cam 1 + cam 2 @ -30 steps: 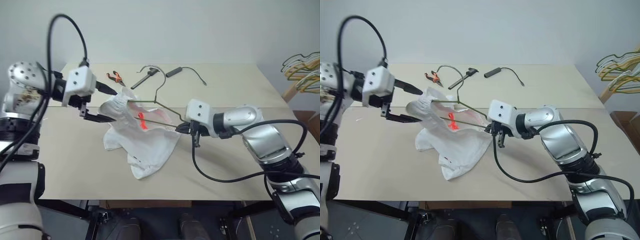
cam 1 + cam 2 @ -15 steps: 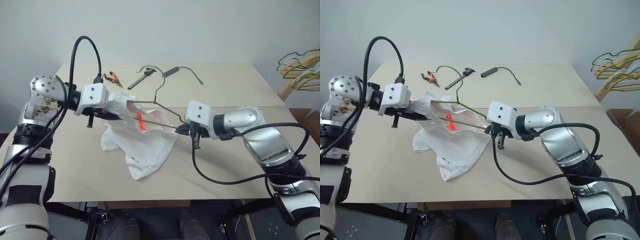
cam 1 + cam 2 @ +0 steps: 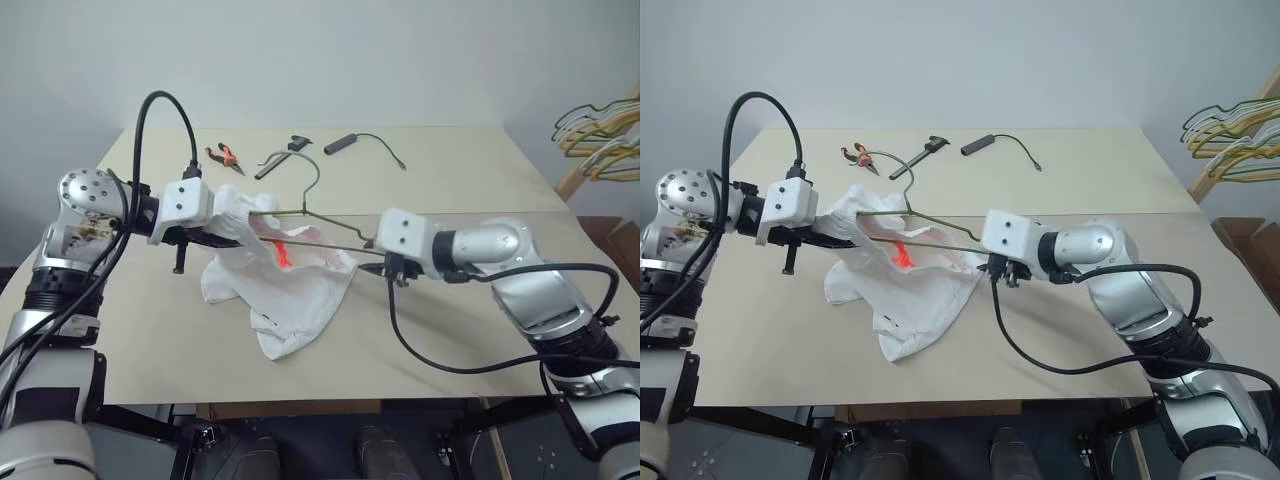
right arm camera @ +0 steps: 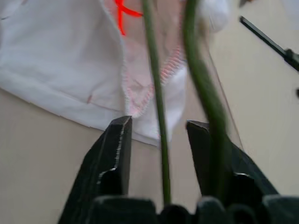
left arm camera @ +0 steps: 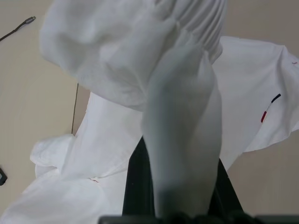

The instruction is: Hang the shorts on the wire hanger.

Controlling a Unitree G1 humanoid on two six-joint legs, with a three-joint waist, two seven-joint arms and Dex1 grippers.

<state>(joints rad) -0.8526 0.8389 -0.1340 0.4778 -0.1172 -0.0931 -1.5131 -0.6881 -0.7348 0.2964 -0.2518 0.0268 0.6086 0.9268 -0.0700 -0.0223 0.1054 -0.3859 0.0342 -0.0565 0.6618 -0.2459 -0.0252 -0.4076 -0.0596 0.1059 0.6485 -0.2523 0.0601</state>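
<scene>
The white shorts (image 3: 292, 292) lie crumpled on the table, with the red-orange mark (image 3: 283, 252) near the top. My left gripper (image 3: 238, 236) is shut on the gathered waistband, which it holds slightly raised; cloth drapes over its fingers (image 5: 136, 184) in the left wrist view. The thin dark wire hanger (image 3: 318, 180) runs across the shorts, its hook pointing to the far side and its lower bar partly inside the cloth. My right gripper (image 4: 156, 125) is open at the hanger's right corner. The hanger's wire (image 4: 153, 70) passes between the right gripper's fingers.
Orange-handled pliers (image 3: 229, 155), a black tool (image 3: 277, 160) and a small black device with a cable (image 3: 345, 143) lie at the table's far side. A bunch of yellowish and grey hangers (image 3: 600, 130) hangs off to the right, beyond the table.
My left gripper went from open to shut on the shorts' waistband and sank a little. My right gripper opened, letting go of the hanger's corner, and shifted slightly right.
</scene>
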